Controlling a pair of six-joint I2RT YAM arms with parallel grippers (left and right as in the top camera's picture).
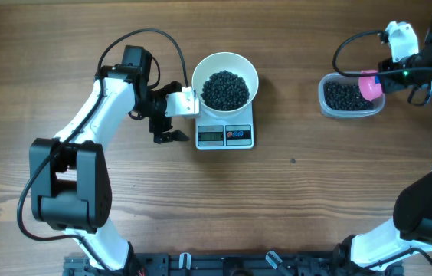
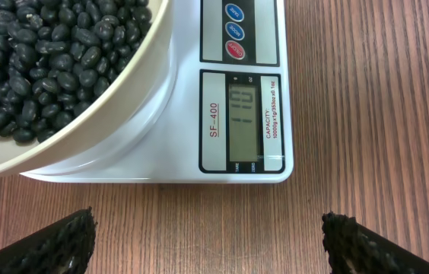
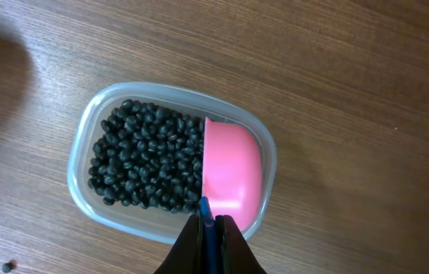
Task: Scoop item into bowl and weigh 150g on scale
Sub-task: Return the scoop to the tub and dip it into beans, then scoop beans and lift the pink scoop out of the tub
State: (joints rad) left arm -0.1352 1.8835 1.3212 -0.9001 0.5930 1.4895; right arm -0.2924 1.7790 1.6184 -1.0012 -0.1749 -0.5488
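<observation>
- The bowl (image 1: 253, 73) sits on the scale (image 1: 225, 136) at the upper centre of the overhead frame, and it carries a dark heap of the item (image 1: 225, 90).
- The left gripper (image 1: 179, 112) hangs just beside the scale's left edge. Its fingers (image 2: 55, 243) are spread wide and hold nothing. In the left wrist view they frame the scale's display, whose digits show less than 150g.
- The right gripper (image 3: 211, 236) is at the upper right of the overhead frame. Its fingers are pinched narrow on the thin handle of a pink scoop (image 3: 233, 171).
- The scoop's cup lies in the right end of a clear tub (image 3: 81, 164), against the beans that fill the rest of it. We cannot tell whether the cup holds any.
- The handle's long axis runs from the fingers toward the top of the right wrist frame.
- We judge that the coming move turns on one relation. The bowl lies well to the left of the scoop in the overhead frame, across bare table (image 1: 292, 192). The left arm is nearer the bowl, but only the right arm carries the tool.
- Another scoop is wanted, as the reading is still short of 150g.
</observation>
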